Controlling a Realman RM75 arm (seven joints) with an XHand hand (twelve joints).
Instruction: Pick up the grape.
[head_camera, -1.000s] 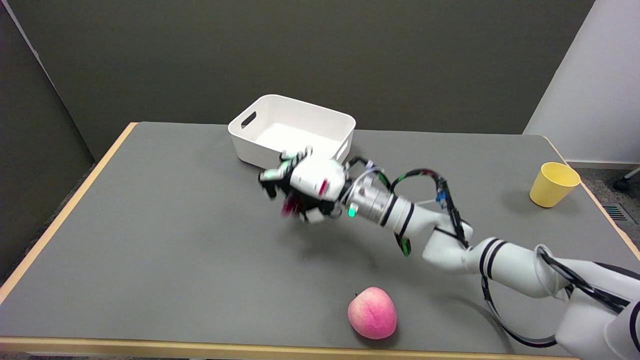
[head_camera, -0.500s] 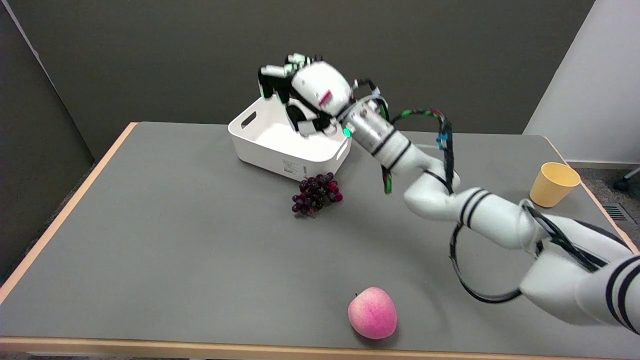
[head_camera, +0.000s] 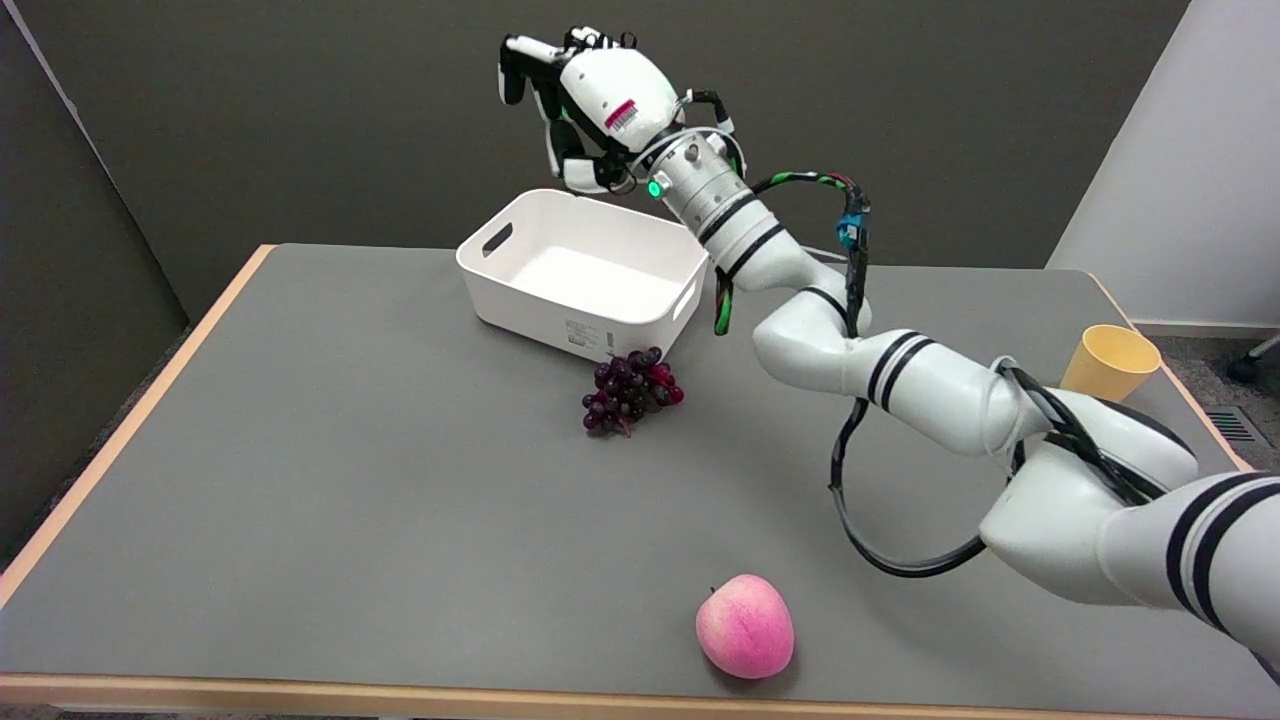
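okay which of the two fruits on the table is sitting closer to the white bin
The bunch of dark purple grapes, lying just in front of the white bin. The pink peach sits far off, near the table's front edge.

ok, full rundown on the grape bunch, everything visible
The grape bunch is a small cluster of dark purple berries, a few redder at its right end, glossy and plastic-looking. It lies on its side on the grey table, just in front of the white bin, close to or touching its front wall. Nothing holds it.
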